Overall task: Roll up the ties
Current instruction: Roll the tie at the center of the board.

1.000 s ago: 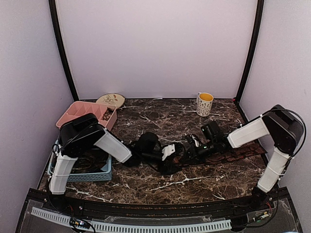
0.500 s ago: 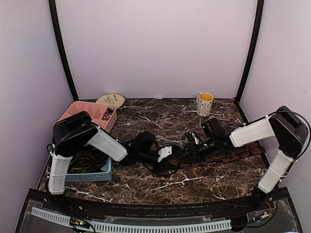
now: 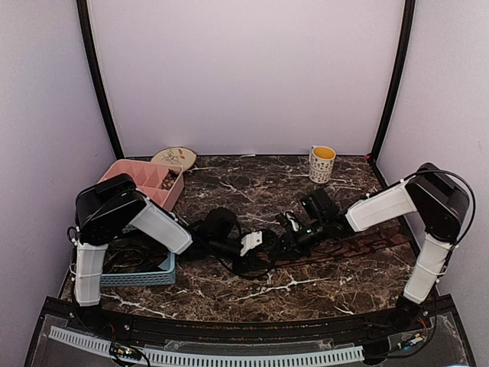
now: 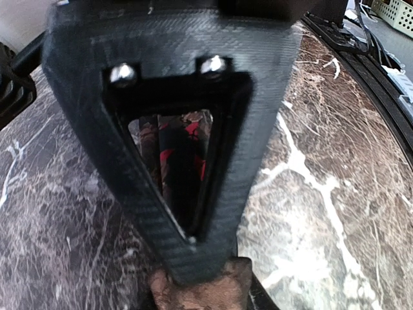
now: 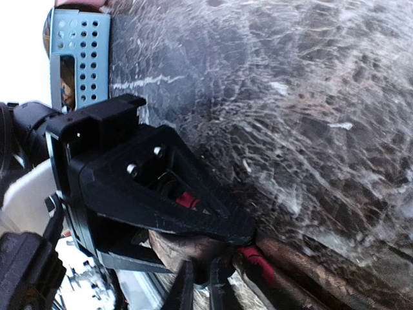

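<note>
Left fingers [image 4: 84,97] clamped on the tie [image 4: 200,292] end; right fingers [image 3: 287,238] just beside, aperture indeterminate; tie trails rightward from them along the desk [image 4: 335,213]; both sets further left than before.

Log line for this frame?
step: rolling | left tool and right tool: together mid-table at end of reddish-brown patterned fabric necktie | remainder: flat, trailing right | closure: cannot tell
</note>
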`<state>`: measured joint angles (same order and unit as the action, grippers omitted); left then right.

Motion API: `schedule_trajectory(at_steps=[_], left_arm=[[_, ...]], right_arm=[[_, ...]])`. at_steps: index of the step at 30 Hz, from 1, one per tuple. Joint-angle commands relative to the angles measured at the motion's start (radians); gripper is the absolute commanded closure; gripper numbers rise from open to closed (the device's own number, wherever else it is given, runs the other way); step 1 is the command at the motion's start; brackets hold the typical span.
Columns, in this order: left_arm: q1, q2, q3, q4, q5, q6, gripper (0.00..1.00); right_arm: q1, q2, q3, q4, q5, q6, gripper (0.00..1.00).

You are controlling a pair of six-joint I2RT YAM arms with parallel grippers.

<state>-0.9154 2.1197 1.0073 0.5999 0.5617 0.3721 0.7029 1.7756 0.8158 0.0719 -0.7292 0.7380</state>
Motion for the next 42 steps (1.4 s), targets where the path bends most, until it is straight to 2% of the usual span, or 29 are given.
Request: schedule_trajectory(at_steps=[1, 11, 12, 14, 16, 19, 29, 36, 39, 42], left_arm=[[0.019, -0.036, -0.054, -0.101, 0.001, 0.013, 0.71], [0.032, -0.048, -0.064, -0.099, 0.020, 0.031, 0.67], [0.032, -0.048, -0.063, -0.098, 0.017, 0.029, 0.64], [0.032, -0.055, -0.072, -0.086, 0.002, 0.020, 0.50], [0.036, -0.071, -0.101, -0.039, -0.004, -0.002, 0.41], [0.043, -0.087, -0.151, 0.055, -0.001, -0.045, 0.37], [0.034, -0.010, -0.211, 0.418, 0.058, -0.270, 0.35], [0.003, 0.082, -0.176, 0.571, 0.039, -0.384, 0.37], [0.001, 0.111, -0.164, 0.586, 0.031, -0.402, 0.44], [0.001, 0.098, -0.160, 0.501, 0.020, -0.355, 0.54]], right_arm=[[0.016, 0.024, 0.044, 0.008, -0.005, -0.009, 1.00], [0.017, 0.050, 0.047, 0.009, 0.007, -0.020, 1.00], [0.017, 0.050, 0.045, 0.008, 0.013, -0.022, 1.00], [0.014, 0.055, 0.045, -0.006, 0.028, -0.032, 1.00], [0.011, 0.064, 0.042, -0.019, 0.046, -0.045, 1.00], [0.010, 0.074, 0.031, -0.023, 0.059, -0.055, 1.00], [0.009, 0.093, -0.009, -0.007, 0.091, -0.064, 1.00], [0.013, 0.086, -0.031, 0.032, 0.100, -0.037, 1.00], [0.015, 0.083, -0.041, 0.044, 0.099, -0.028, 1.00], [0.015, 0.073, -0.046, 0.050, 0.103, -0.023, 1.00]])
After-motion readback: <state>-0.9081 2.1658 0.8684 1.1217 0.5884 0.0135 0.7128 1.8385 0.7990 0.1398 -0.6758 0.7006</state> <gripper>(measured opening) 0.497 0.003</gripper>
